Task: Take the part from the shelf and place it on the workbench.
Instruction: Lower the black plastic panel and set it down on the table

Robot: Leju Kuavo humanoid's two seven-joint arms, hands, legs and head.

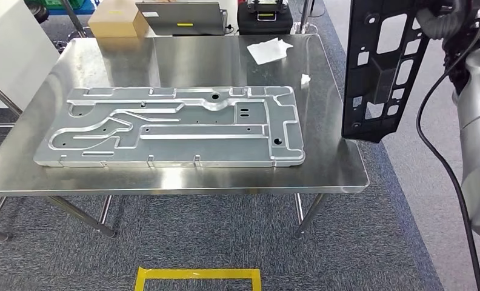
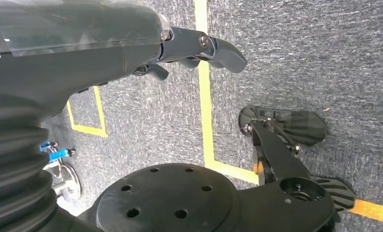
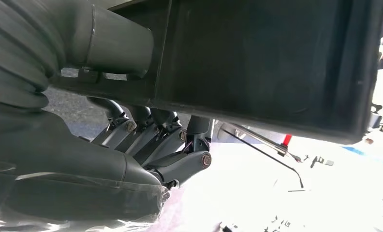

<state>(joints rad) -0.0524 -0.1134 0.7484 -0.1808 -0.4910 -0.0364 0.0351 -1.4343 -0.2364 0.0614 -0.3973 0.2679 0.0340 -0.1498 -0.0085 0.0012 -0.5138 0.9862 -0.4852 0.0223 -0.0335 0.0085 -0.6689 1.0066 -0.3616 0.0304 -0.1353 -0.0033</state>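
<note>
Holding the black part (image 1: 380,66) up in the air, I have it at the upper right of the head picture, hanging past the right edge of the workbench (image 1: 340,173). My right hand (image 3: 146,140) grips it: my thumb lies on one side of its rim and my dark fingers (image 3: 155,133) curl round the other side. So I think the first half of the job is done, because the part is already off the shelf and in my hand. The second half is left. The part is not on the workbench yet. A big silver plate (image 1: 171,127) lies in the middle of the shiny top, and a white cloth (image 1: 269,50) sits near the far edge. My left hand (image 2: 189,48) hangs down over the grey carpet (image 2: 301,53) holding nothing, fingers loose.
</note>
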